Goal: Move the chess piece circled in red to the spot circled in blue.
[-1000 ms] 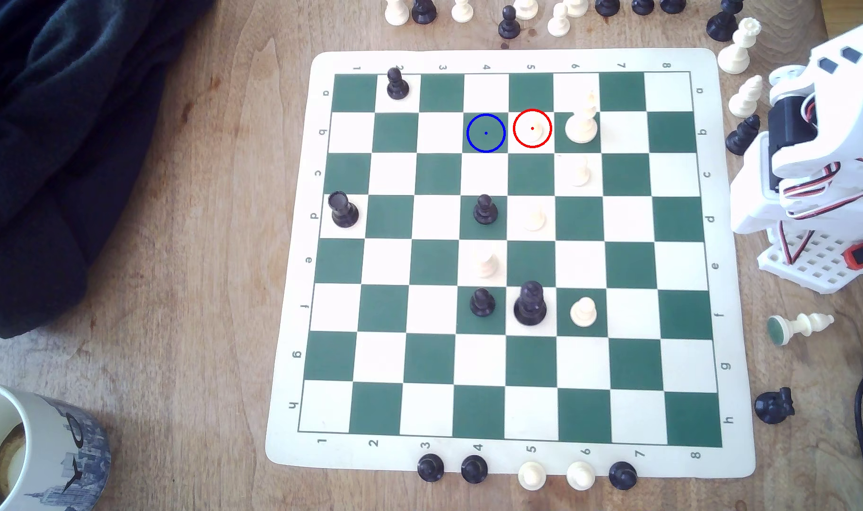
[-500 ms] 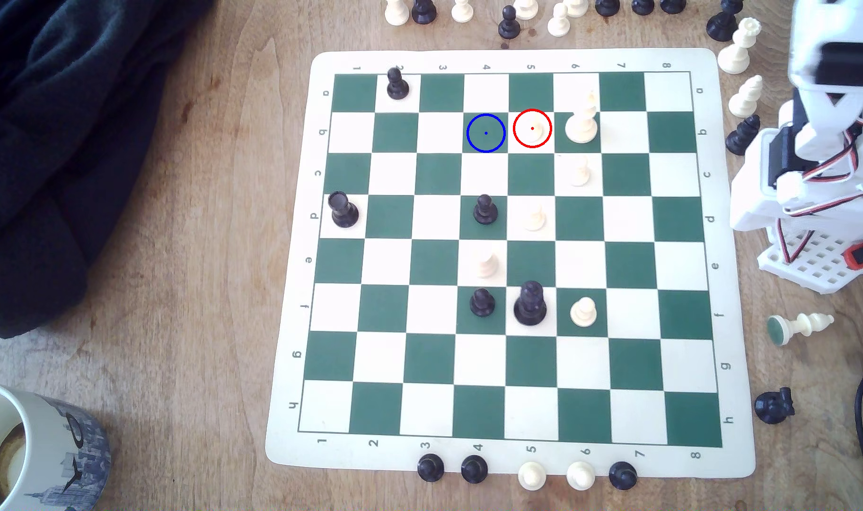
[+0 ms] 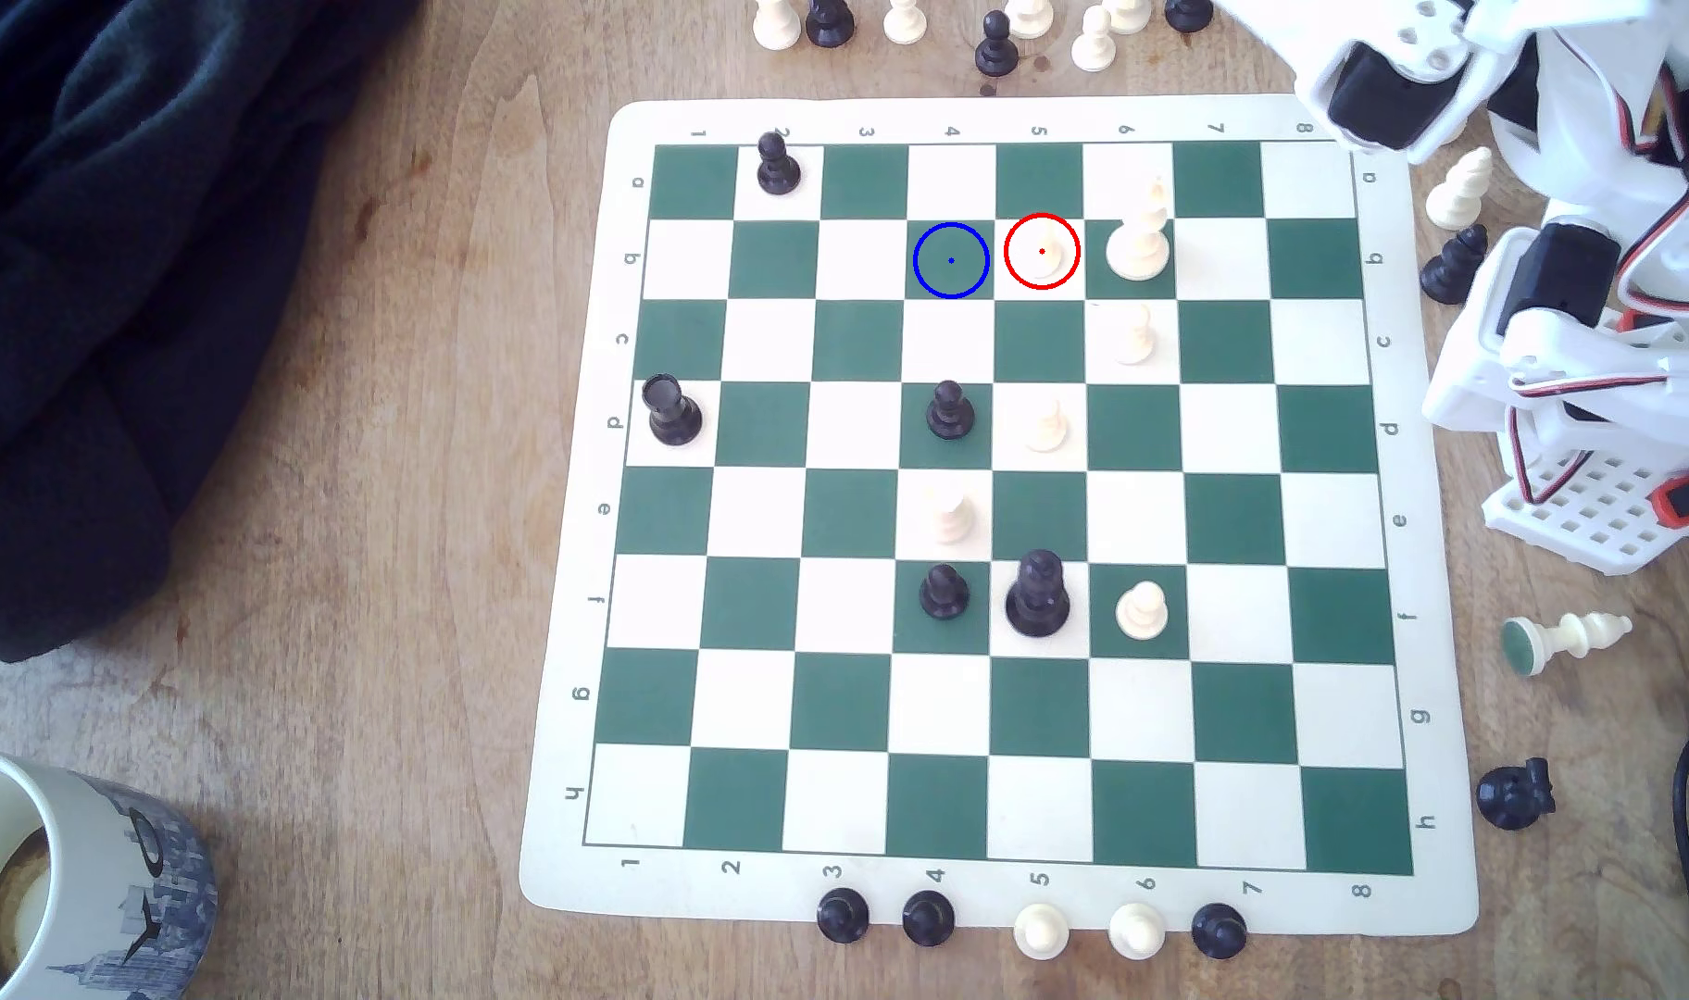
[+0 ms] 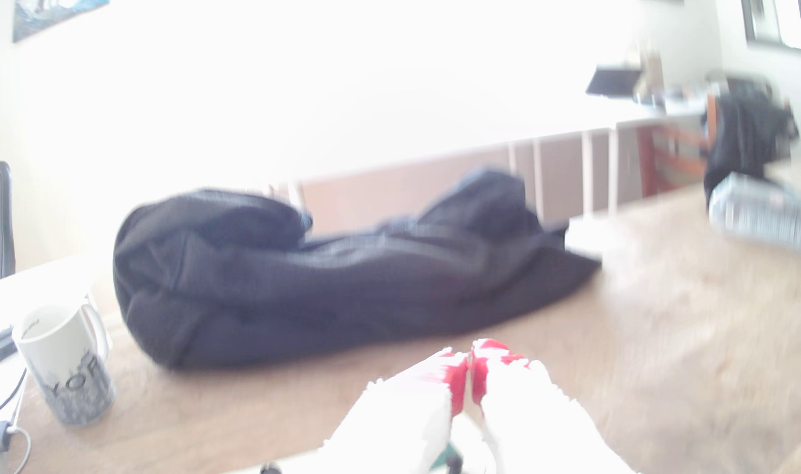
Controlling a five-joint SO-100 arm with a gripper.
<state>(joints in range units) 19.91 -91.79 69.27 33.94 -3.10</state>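
**Pawn untouched, fingers closed and far off**

The gripper has its red-tipped fingers pressed together, nothing between them. In the wrist view they aim out across the table toward a dark bag and a mug.

The pawn stands upright, its long axis vertical, on the white square in the red circle. It lies well apart from the arm, toward the exterior view's left and lower. The spot is the green square just beyond the pawn, farther from the fingers. A king stands on the pawn's near side, so the fingers must likely pass over it and open first.

Board edges read 1–8 and a–h. The mug shows "YOR", partly blurred.
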